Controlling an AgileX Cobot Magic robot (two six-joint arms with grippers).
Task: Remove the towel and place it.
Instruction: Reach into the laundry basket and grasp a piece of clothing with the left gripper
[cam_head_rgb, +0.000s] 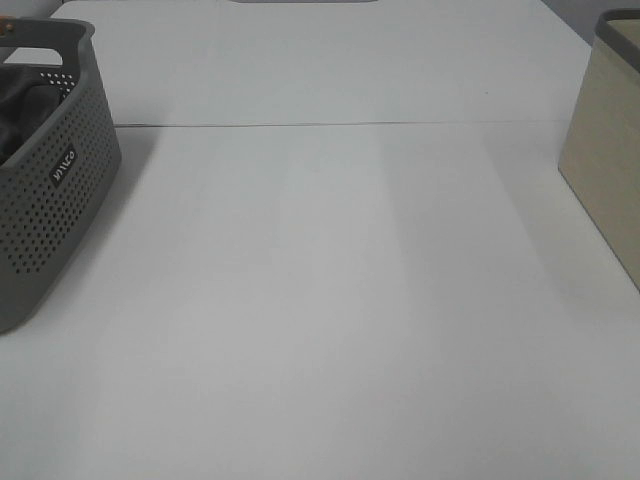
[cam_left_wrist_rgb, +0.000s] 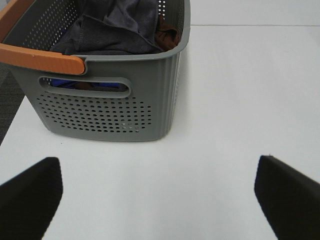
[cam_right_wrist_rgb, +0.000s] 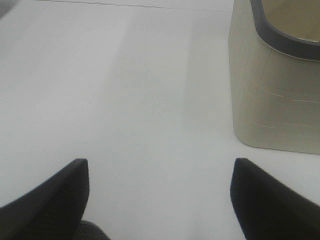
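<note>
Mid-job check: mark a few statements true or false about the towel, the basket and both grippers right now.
1. The dark charcoal-grey terry towel lies inside the grey perforated plastic basket. True.
2. The left gripper is shut on the towel. False: it is open and empty over the white table.
3. The right gripper is open, near the beige bin with a dark rim. True.
4. The basket's handle is blue. False: the handle is orange; a blue cloth shows through the side slot.
</note>
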